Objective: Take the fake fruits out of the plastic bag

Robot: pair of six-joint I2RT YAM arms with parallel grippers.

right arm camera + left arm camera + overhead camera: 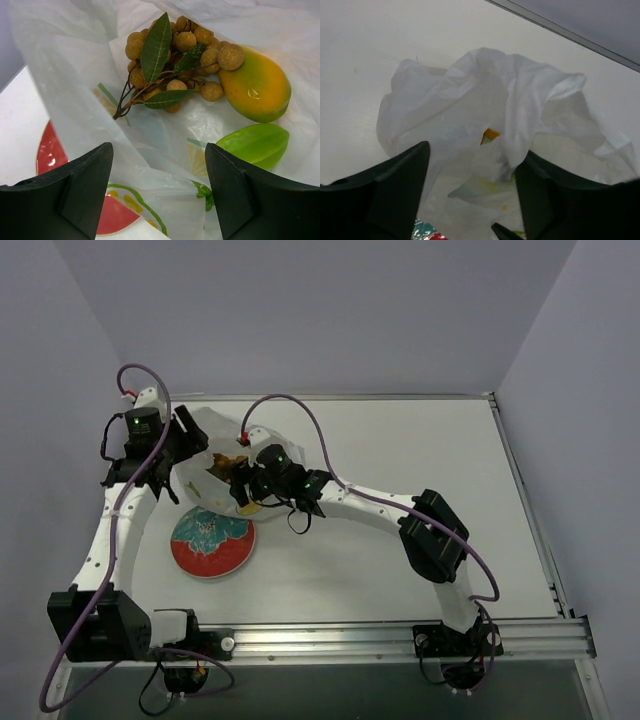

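Reaching in well means aiming for the bunch of tan-brown balls (175, 60) at its stem side and closing on fruit alone, never on the thin film of the plastic bag (60, 70) beneath. The right gripper (157, 149) stands spread and empty at the bag's mouth. The bunch lies straight ahead of it, inside the bag. The yellow-orange fruit (257, 87) touches the bunch on the right, and the green fruit (255, 145) lies nearer, just beside the right-hand finger. The left gripper (472, 155) is spread too, crumpled bag before it; whether it pins the film I cannot tell. A red-rimmed plate (50, 152) shows under the bag's near edge.
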